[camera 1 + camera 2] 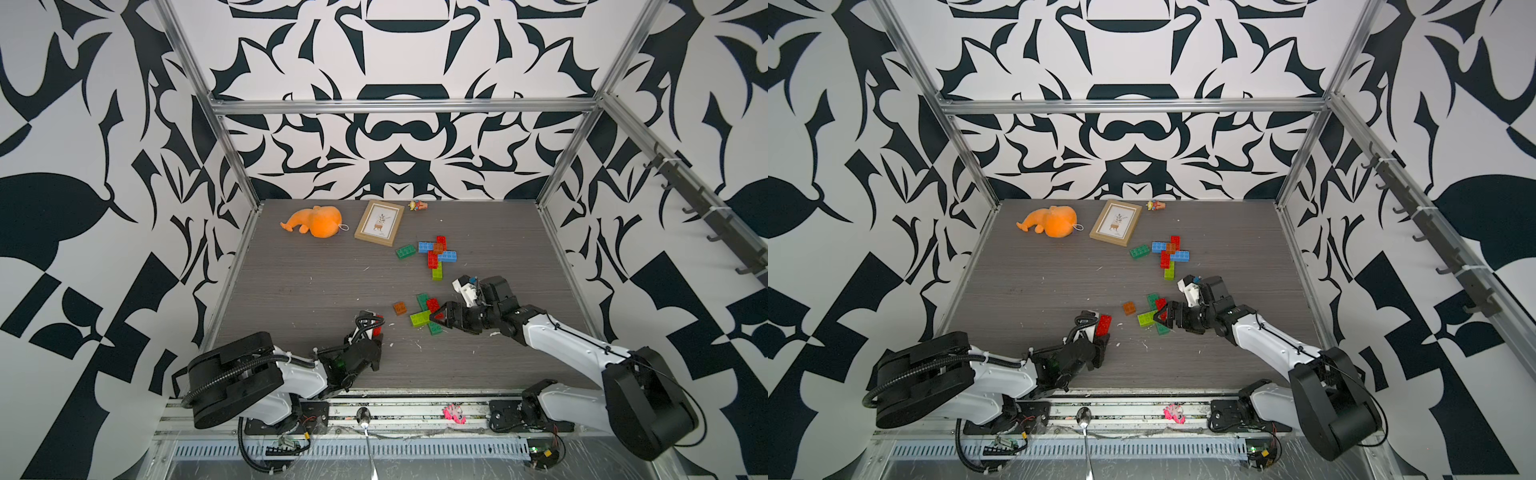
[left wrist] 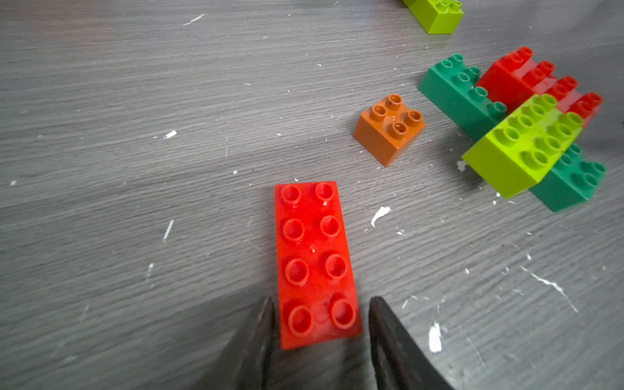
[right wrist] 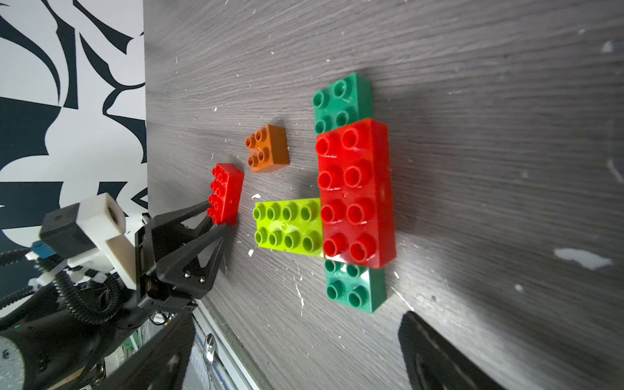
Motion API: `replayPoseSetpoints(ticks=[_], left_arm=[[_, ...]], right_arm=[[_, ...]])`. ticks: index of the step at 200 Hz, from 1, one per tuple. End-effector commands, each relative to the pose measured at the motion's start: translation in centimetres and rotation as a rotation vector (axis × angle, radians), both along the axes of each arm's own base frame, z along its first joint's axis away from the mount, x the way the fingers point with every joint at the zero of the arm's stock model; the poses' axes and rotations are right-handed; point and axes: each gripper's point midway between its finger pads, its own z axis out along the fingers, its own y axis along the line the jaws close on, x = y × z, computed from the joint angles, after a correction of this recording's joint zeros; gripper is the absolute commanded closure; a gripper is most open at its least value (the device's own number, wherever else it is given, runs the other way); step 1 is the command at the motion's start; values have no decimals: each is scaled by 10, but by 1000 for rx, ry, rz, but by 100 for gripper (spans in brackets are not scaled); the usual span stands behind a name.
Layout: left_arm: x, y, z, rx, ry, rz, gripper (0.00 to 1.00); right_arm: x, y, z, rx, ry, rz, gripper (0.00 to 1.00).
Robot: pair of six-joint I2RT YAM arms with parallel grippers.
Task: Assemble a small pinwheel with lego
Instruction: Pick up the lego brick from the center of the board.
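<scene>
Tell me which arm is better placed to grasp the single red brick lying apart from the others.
Left. The left gripper straddles one end of the red brick, a finger on each side. The right gripper stands open beside the stacked bricks, farther away.

On the counter (image 1: 311, 291) are counted 4 red lego bricks (image 2: 314, 263), 3 dark green bricks (image 1: 405, 251), 2 blue bricks (image 1: 426, 247), 2 lime green bricks (image 1: 437, 273) and 2 orange-brown bricks (image 1: 400, 308). 1 plush toy (image 1: 316, 221), 1 picture frame (image 1: 379, 222) and 1 figurine (image 1: 417, 205) are also counted.
</scene>
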Motion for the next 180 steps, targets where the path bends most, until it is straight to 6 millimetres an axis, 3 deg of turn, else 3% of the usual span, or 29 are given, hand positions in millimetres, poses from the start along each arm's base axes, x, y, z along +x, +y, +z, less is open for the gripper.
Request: replayPoseSetpoints(ticks=[1,40,69,148,180], left_arm=[[-16,20,-33,98,114,10,56],[-16,20,-35,103,143,40,64],[-23,8,-32,55,189,3,68],[-61,-19,11,-51,184,-87,71],[-63,-40,30,-75,141,-95,71]], right_arm=[[8,2,-2,13,-27,-15,3],[9,11,-11,42,-6,-4,3],[4,18,-15,39,-10,8,3],[-13,49,-21,53,-36,39,4],[-11,44,-16,25,-67,18,4]])
